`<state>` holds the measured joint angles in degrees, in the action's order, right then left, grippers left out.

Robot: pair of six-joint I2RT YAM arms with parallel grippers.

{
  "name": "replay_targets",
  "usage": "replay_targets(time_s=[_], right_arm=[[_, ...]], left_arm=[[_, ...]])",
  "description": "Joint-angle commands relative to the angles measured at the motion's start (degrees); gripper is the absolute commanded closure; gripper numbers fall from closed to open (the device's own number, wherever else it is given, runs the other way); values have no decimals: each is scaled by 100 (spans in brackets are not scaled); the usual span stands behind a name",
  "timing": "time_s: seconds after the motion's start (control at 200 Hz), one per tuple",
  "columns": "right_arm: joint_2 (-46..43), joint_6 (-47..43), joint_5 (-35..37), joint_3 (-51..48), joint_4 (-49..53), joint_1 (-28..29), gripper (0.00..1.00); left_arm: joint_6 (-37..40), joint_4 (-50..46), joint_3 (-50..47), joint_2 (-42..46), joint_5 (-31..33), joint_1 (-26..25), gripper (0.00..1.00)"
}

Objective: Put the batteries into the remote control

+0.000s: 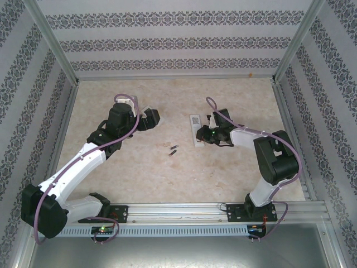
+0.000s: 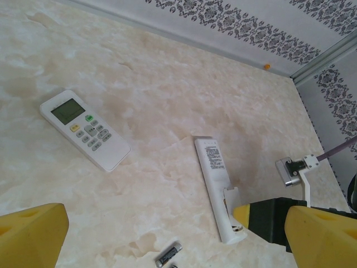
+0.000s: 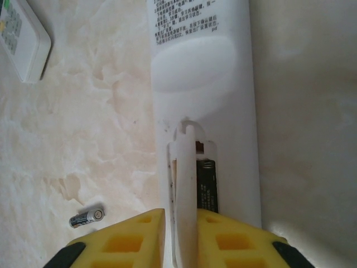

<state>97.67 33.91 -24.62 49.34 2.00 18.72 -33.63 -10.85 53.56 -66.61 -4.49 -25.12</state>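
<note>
A white remote control point(image 1: 196, 129) point(image 2: 215, 178) point(image 3: 201, 84) lies face down mid-table, its battery bay uncovered. One dark battery point(image 3: 206, 184) sits in the bay. The white battery cover point(image 3: 185, 184) stands on edge between the pads of my right gripper point(image 1: 207, 134) point(image 3: 181, 223), whose jaws are parted a little, with a sliver of gap at the left pad. Two loose batteries point(image 1: 173, 149) point(image 2: 168, 254) point(image 3: 86, 218) lie on the table left of the remote. My left gripper point(image 1: 152, 118) point(image 2: 175, 223) hovers wide open over the table, holding nothing.
A second white remote point(image 2: 83, 129) point(image 3: 19, 33), face up with screen and buttons, lies further left. Patterned walls and metal posts point(image 1: 287, 53) enclose the marble tabletop point(image 1: 240, 106). The right arm's finger point(image 2: 248, 215) shows at the remote's near end.
</note>
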Motion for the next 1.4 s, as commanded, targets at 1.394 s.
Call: replay_targets(time_s=[1.394], right_arm=[[428,-998,1885,1268,1542,760,53]], left_arm=[[-83,338,-134,-3,-154,-19,0]])
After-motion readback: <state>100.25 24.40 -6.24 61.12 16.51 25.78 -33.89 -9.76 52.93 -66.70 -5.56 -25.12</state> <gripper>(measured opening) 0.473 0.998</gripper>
